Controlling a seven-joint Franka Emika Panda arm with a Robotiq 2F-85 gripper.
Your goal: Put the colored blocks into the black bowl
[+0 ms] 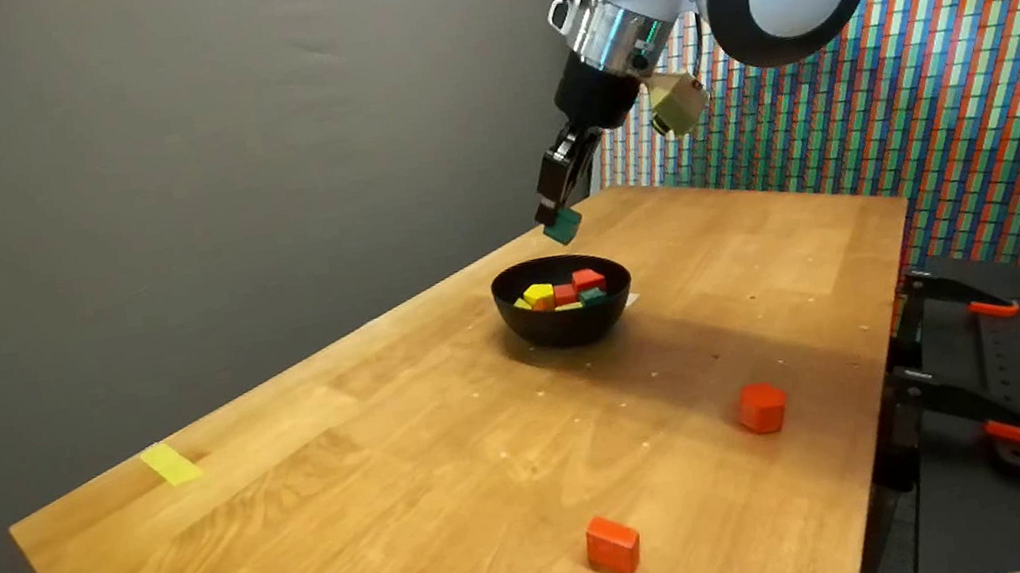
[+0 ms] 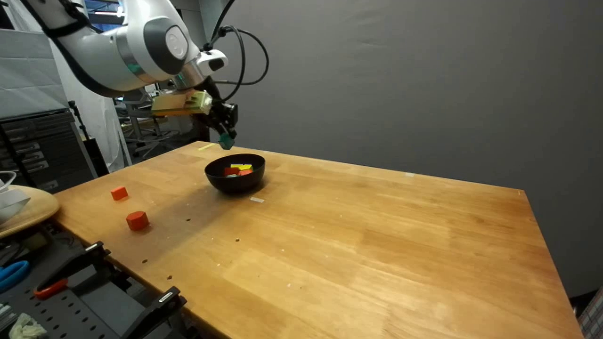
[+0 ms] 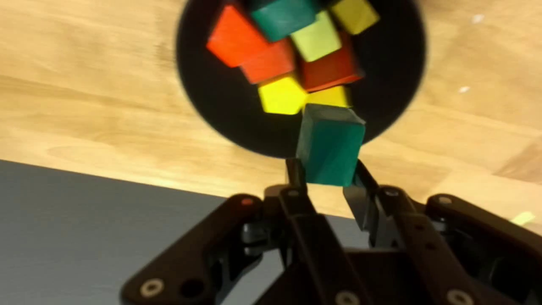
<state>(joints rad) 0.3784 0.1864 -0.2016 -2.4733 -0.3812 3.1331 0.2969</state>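
My gripper is shut on a green block, which sticks out past the fingertips. In both exterior views this block hangs above the far rim of the black bowl, without touching it. Inside the bowl lie several colored blocks: in the wrist view a green block, an orange-red block, a dark red block and a bright yellow block show among them. Two orange-red blocks rest on the table outside the bowl, one block near the table edge and another block farther back.
A pale-yellow strip is stuck to the wooden table near the grey wall. Black clamps with orange parts grip one long edge. Beyond that edge stands a dark perforated plate and a round wooden board.
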